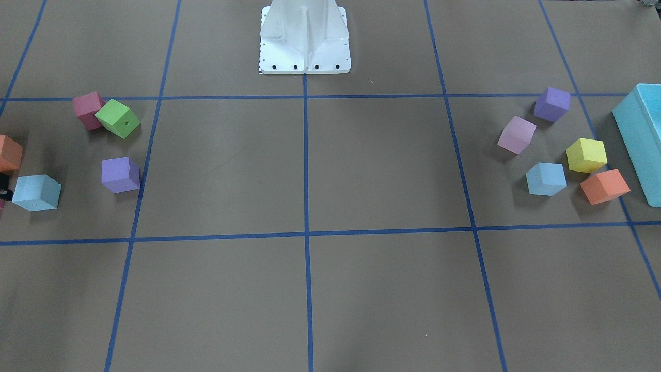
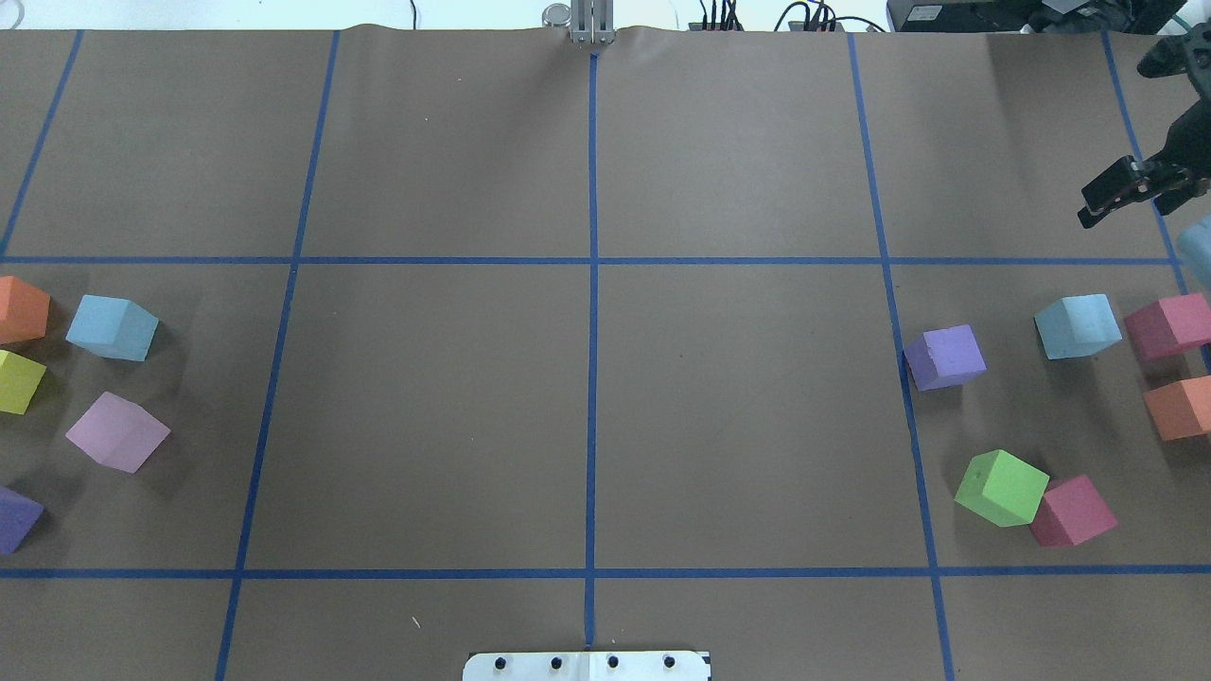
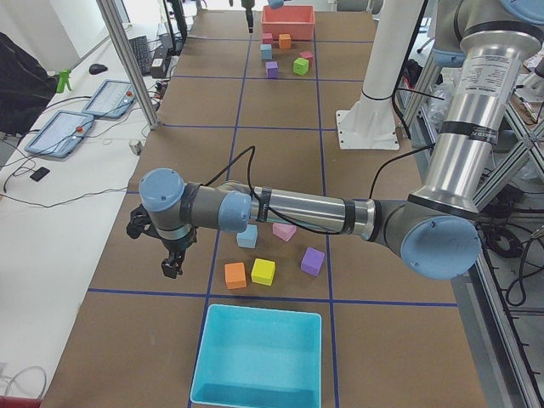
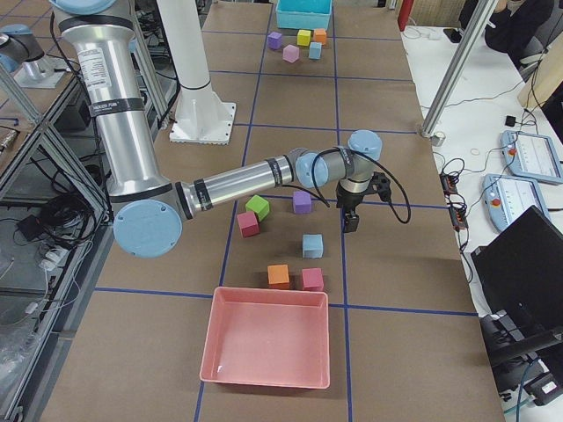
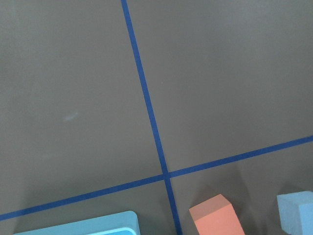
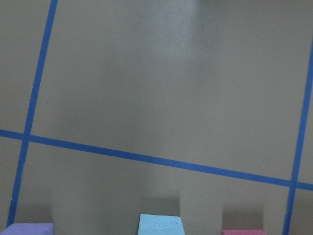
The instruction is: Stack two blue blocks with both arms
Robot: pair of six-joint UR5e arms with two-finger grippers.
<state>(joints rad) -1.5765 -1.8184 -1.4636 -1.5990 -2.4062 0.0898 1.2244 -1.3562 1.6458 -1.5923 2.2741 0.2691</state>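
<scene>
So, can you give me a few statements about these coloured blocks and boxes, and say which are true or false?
1. The two blue blocks are already stacked. False: one blue block lies at the robot's left end of the table, the other blue block at its right end.
2. The green block touches a dark pink block. True.
3. The turquoise box holds the yellow block. False: it is empty; the yellow block lies on the table beside it.
4. The pink tray is empty. True.

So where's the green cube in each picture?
Front-facing: green cube upper left.
Overhead: lower right.
Exterior left: far end, top.
Exterior right: centre.
Left wrist: absent.
Right wrist: absent.
Landmark: dark pink cube beside it.
</scene>
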